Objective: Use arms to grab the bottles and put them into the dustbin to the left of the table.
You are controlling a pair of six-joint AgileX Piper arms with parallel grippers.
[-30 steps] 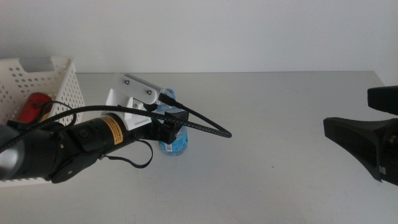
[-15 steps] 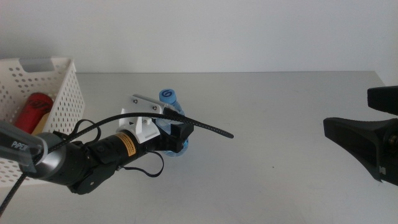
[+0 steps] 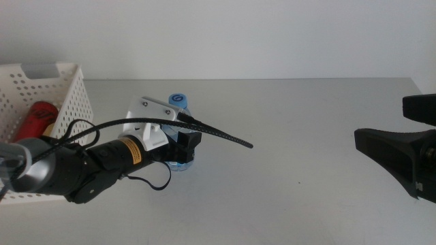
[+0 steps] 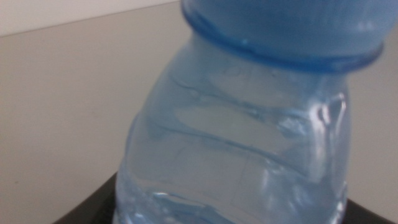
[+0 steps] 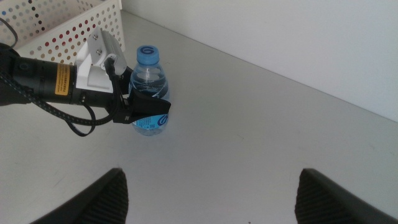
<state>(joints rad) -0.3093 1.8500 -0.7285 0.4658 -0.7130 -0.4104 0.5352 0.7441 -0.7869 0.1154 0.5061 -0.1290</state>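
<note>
1. The left gripper [image 3: 182,151] has its jaws clamped around the water bottle [image 3: 180,136], gripping it at the label, low on the body. You can see the dark jaws wrapping both sides of it in the right wrist view [image 5: 149,99].
2. The bottle is upright on the surface [image 3: 306,122], blue cap on top, so its long axis is vertical and the jaws come at it from the side. In the left wrist view it fills pretty much everything.
3. The dustbin [image 3: 65,102] sits off to the left of the bottle, near it but not touching. There's already a red can [image 3: 35,117] lying inside.
4. So the key relation here: the bin lies left of the held bottle, on the same side the left arm comes in from. My guess is the next move is a lift and a swing left over the bin wall.
5. The right gripper [image 5: 211,186] is parked well away at the right side, jaws wide apart, holding nothing. The left arm is clearly the nearer one.
</note>
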